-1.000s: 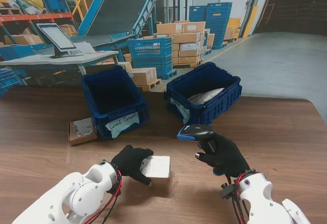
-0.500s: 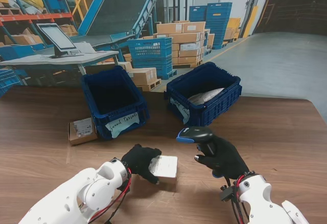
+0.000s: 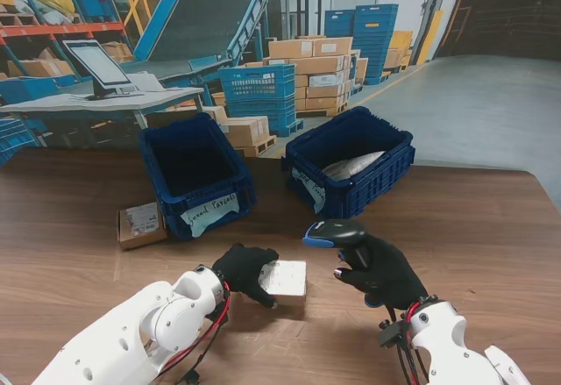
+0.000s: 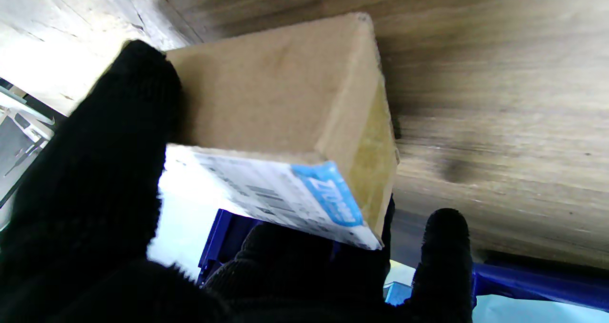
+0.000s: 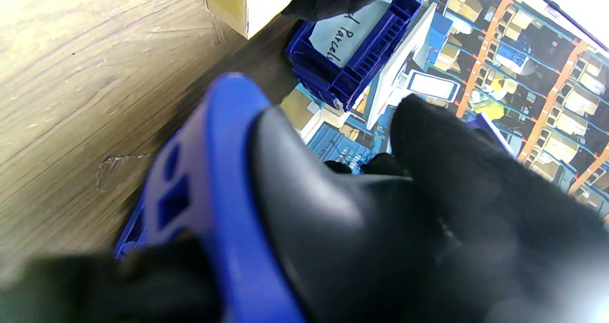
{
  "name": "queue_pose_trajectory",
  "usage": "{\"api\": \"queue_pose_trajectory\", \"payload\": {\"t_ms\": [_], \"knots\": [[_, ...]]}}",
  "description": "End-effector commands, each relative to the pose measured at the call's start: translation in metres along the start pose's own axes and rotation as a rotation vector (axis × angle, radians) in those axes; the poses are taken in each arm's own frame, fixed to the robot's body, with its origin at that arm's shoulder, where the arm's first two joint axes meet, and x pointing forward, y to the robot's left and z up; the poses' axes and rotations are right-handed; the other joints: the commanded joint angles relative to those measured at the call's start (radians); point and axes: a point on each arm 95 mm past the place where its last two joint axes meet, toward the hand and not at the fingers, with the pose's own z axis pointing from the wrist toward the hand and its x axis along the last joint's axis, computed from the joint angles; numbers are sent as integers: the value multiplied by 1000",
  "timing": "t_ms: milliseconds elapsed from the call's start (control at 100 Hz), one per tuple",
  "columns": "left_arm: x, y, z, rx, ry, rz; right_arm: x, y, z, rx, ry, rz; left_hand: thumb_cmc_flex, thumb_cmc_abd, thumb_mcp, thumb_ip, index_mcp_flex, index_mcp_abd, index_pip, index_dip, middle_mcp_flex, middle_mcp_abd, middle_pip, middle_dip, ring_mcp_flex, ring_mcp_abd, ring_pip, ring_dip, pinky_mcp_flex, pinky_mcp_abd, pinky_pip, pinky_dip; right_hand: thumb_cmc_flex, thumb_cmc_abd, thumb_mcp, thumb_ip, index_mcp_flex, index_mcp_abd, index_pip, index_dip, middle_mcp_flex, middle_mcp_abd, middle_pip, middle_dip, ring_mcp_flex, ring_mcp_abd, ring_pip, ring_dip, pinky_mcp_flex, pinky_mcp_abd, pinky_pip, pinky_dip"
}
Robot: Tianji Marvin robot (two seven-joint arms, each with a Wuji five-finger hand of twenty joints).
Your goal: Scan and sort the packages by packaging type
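Observation:
A small cardboard box (image 3: 287,281) with a white shipping label on top is held just above the table near me, my black-gloved left hand (image 3: 245,271) shut on it. The left wrist view shows the box (image 4: 280,109) tilted, its label (image 4: 280,197) toward the fingers (image 4: 95,171). My right hand (image 3: 382,269) is shut on a black and blue barcode scanner (image 3: 335,231), whose head points left toward the box. The scanner (image 5: 266,209) fills the right wrist view, with the box (image 5: 247,2) a short way beyond it.
Two dark blue bins stand farther from me: the left bin (image 3: 195,174) with a handwritten paper tag, the right bin (image 3: 351,161) holding a grey poly bag (image 3: 352,165). Another small labelled cardboard box (image 3: 141,224) lies left of the left bin.
My left hand has carried the box to the right, closer to the scanner. The right hand with the scanner has barely shifted.

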Motion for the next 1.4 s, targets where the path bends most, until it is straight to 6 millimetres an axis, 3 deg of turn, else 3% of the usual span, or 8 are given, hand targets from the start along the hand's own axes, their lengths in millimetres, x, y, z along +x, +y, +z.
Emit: {"api": "queue_pose_trajectory", "payload": {"t_ms": [0, 120, 260, 380, 550, 780, 1020, 1390], "knots": [[4, 4, 1, -22, 1, -3, 2, -3, -2, 14, 5, 8, 86, 251, 187, 107, 142, -159, 76, -5, -33, -47, -5, -19, -36, 23, -9, -4, -24, -1, -4, -1, 83, 21, 35, 0, 10, -53, 0, 10, 21, 36, 8, 22, 70, -72, 65, 41, 8, -3, 19, 10], [5, 5, 0, -30, -7, -1, 2, -3, -3, 12, 3, 9, 46, 287, 150, 123, 128, -128, -82, -110, -100, -32, -47, -41, -91, 32, -35, -19, -47, 2, -34, -2, 83, 21, 35, 0, 10, -53, 0, 10, 20, 37, 8, 22, 70, -74, 65, 41, 7, -3, 19, 11], [6, 4, -1, -41, -18, -1, 1, -3, -4, 11, 0, 10, -11, 304, 86, 68, 100, -89, -233, -195, -184, -11, -106, -75, -156, 48, -71, -49, -74, 6, -87, -1, 83, 21, 35, 0, 10, -53, 0, 10, 20, 38, 8, 22, 69, -73, 65, 41, 7, -2, 19, 11], [8, 4, -1, -45, -22, 0, 1, -2, -5, 13, -2, 11, -89, 319, 53, 22, 19, -49, -355, -258, -272, 4, -158, -100, -225, 62, -104, -76, -97, 7, -128, 2, 84, 22, 34, -1, 10, -53, 0, 10, 19, 38, 8, 22, 69, -73, 65, 41, 7, -2, 19, 11], [10, 5, -1, -53, -19, 5, 1, -2, -5, 12, -3, 11, -146, 353, -5, -4, -105, -2, -427, -311, -373, 14, -231, -127, -311, 72, -148, -117, -126, 6, -189, 0, 85, 23, 33, -1, 10, -52, -1, 10, 19, 38, 8, 22, 69, -72, 65, 41, 7, -1, 19, 11], [14, 4, -3, -66, -19, 35, 2, 1, -7, -3, -16, 12, -159, 385, -71, -5, -206, 30, -455, -343, -450, 28, -300, -140, -374, 76, -170, -142, -150, 9, -235, 10, 86, 22, 31, -1, 10, -52, -1, 10, 19, 38, 8, 22, 69, -71, 66, 41, 7, -2, 18, 11], [16, -3, -10, -16, -26, 20, 7, 6, -5, 0, -9, -15, -144, 397, -97, 1, -188, 23, -444, -345, -436, 29, -299, -136, -379, 76, -170, -149, -145, 7, -248, 19, 86, 23, 30, 0, 10, -52, -1, 10, 20, 40, 8, 22, 69, -71, 65, 41, 8, -1, 19, 11], [13, -37, -35, 177, -64, -121, 19, 22, 11, 47, 35, -97, -96, 376, -40, 12, -20, -30, -386, -327, -300, 21, -278, -129, -311, 61, -144, -146, -91, 7, -230, 36, 83, 24, 31, 0, 10, -52, -1, 10, 19, 36, 7, 22, 69, -76, 64, 41, 8, -3, 17, 10]]}}
